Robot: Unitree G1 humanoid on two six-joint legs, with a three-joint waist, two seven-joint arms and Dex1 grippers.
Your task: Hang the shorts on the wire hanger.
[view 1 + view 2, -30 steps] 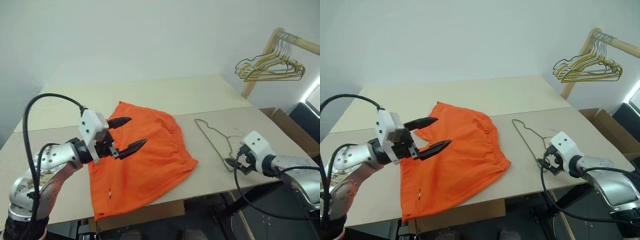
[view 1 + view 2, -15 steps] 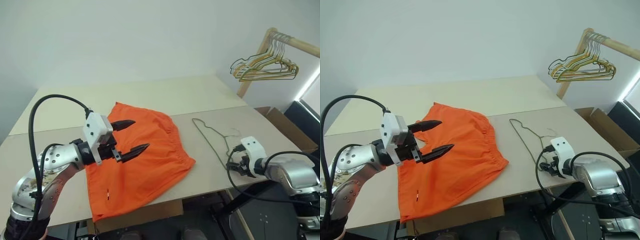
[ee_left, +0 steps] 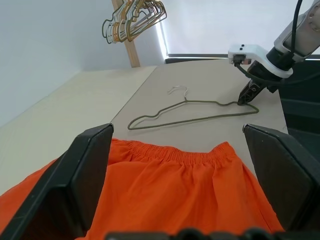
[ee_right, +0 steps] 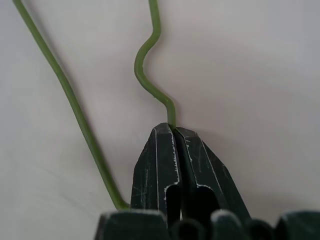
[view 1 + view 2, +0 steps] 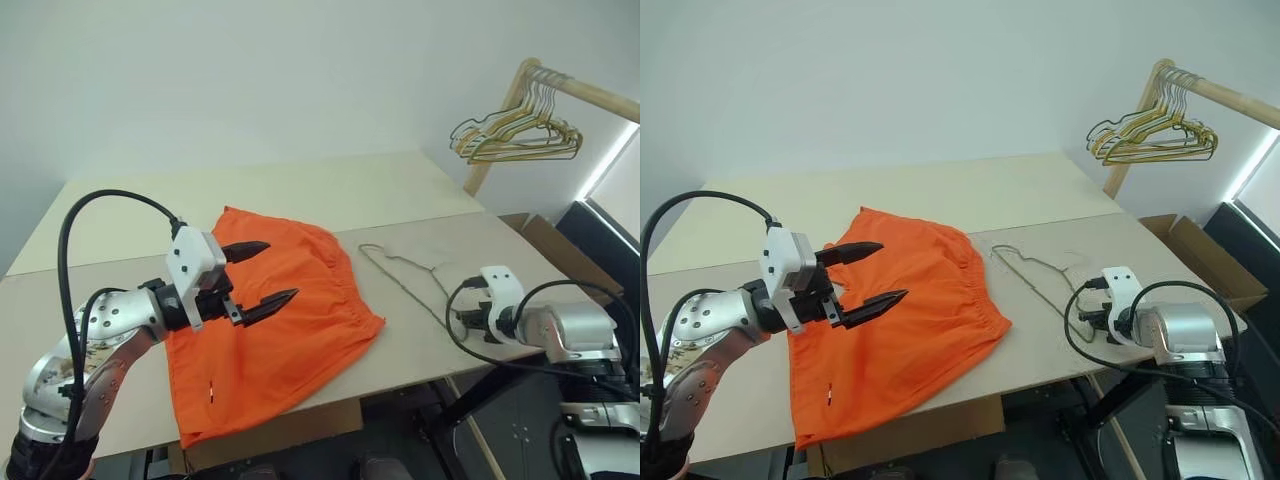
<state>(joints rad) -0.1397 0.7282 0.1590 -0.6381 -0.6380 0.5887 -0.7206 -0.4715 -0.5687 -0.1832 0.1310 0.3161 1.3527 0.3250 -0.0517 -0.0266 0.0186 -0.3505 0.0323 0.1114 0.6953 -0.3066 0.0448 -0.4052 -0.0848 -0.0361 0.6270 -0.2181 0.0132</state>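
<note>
The orange shorts (image 5: pixel 290 335) lie flat on the table (image 5: pixel 300 190), left of centre. My left gripper (image 5: pixel 282 270) hovers open just above them, its fingers pointing level across the fabric toward the right. The wire hanger (image 3: pixel 195 119), thin and olive-grey, lies flat to the right of the shorts with its hook toward the right. My right gripper (image 4: pixel 172 129) is shut on the hanger's near shoulder end, just past the notch (image 4: pixel 138 67), at the table's front right edge. From the left wrist, the right gripper (image 3: pixel 246 99) points down onto that corner.
A wooden rail at the far right carries a bunch of gold and green wire hangers (image 5: pixel 520 130). A cardboard box (image 5: pixel 1200 255) sits on the floor beyond the table's right side. The table's front edge runs close under the right gripper.
The right gripper has shut on the hanger's end after dipping down and rolling its wrist. The left gripper has stayed open above the shorts. The camera has turned slightly.
</note>
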